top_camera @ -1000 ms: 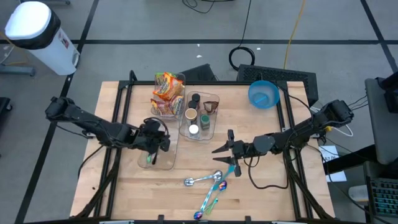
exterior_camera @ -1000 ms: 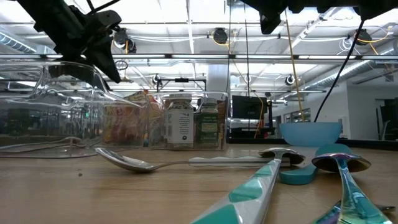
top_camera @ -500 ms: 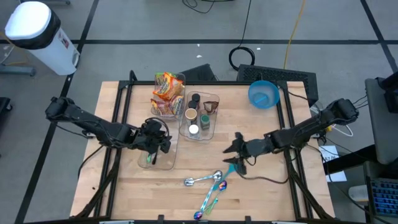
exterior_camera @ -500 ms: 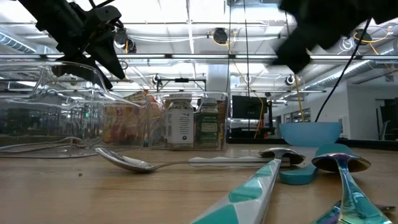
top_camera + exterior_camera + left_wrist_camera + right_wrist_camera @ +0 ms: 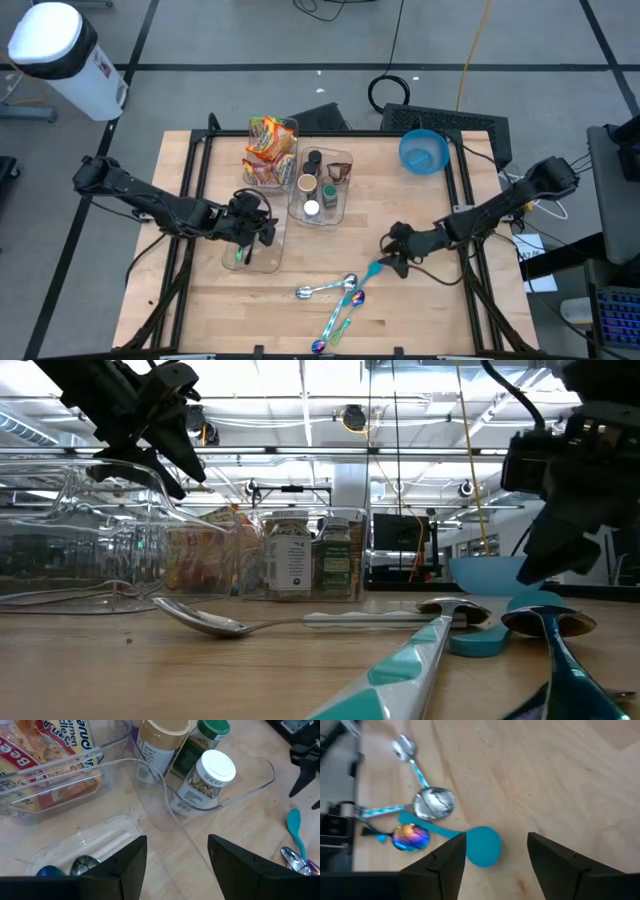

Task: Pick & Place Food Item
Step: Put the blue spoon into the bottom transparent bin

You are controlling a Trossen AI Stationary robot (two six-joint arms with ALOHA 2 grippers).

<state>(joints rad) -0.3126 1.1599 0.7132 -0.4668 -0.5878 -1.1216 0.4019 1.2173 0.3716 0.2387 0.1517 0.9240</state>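
Observation:
Orange noodle packets point(image 5: 268, 148) stand in a clear bin at the far middle of the table; they also show in the left wrist view point(image 5: 50, 745). Spice jars point(image 5: 318, 185) stand in a second clear bin beside it, the white-lidded jar point(image 5: 207, 775) nearest. My left gripper point(image 5: 265, 232) is open and empty above a third clear bin point(image 5: 250, 255) that holds spoons. My right gripper point(image 5: 392, 252) is open and empty, low over the table just right of a teal spoon point(image 5: 374, 268), whose bowl point(image 5: 484, 845) lies on the wood ahead of the fingers.
Several spoons lie on the wood near the front middle: a silver one point(image 5: 325, 290) and two with patterned handles point(image 5: 340, 318). A blue bowl point(image 5: 423, 151) stands at the far right. Bare wood lies between the jar bin and the right gripper.
My right gripper has gone toward the table's right edge and down, close to the table top beside the teal spoon. The spoons have stayed where they were.

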